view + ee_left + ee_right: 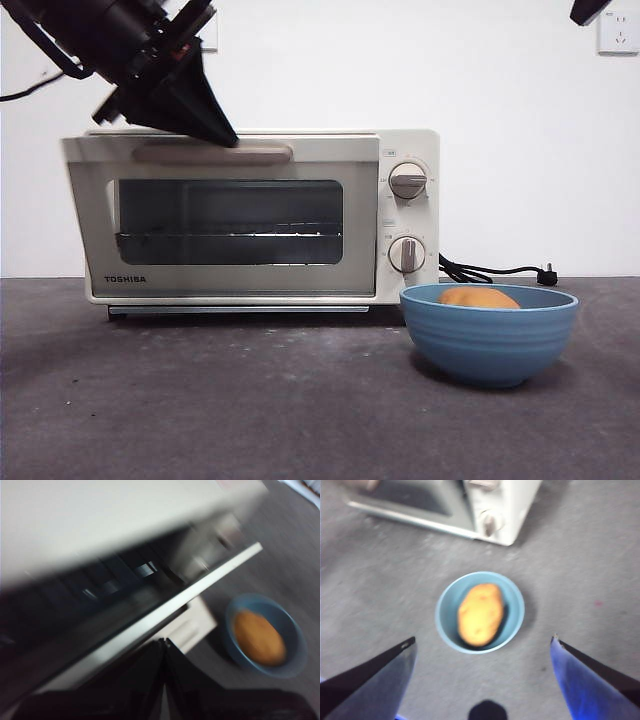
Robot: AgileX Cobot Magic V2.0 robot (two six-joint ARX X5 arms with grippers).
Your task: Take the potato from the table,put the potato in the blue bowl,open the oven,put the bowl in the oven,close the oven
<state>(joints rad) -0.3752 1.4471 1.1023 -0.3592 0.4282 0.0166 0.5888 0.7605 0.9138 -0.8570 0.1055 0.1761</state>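
Note:
The cream-white oven (250,220) stands on the dark table (200,400). My left gripper (228,138) comes down from the upper left with its tip on the beige handle (212,154). In the blurred left wrist view the left gripper (164,645) is shut, its jaws together at the door's top edge (175,605), and a dark gap shows between door and oven body. The potato (480,298) lies in the blue bowl (490,345) right of the oven. My right gripper (484,638) hangs open high above the bowl (515,600) and potato (480,614).
A black cord and plug (495,270) lie behind the bowl beside the oven's right side. A white wall with a socket (617,35) closes the back. The right arm shows only as a black tip (590,10) at the top corner.

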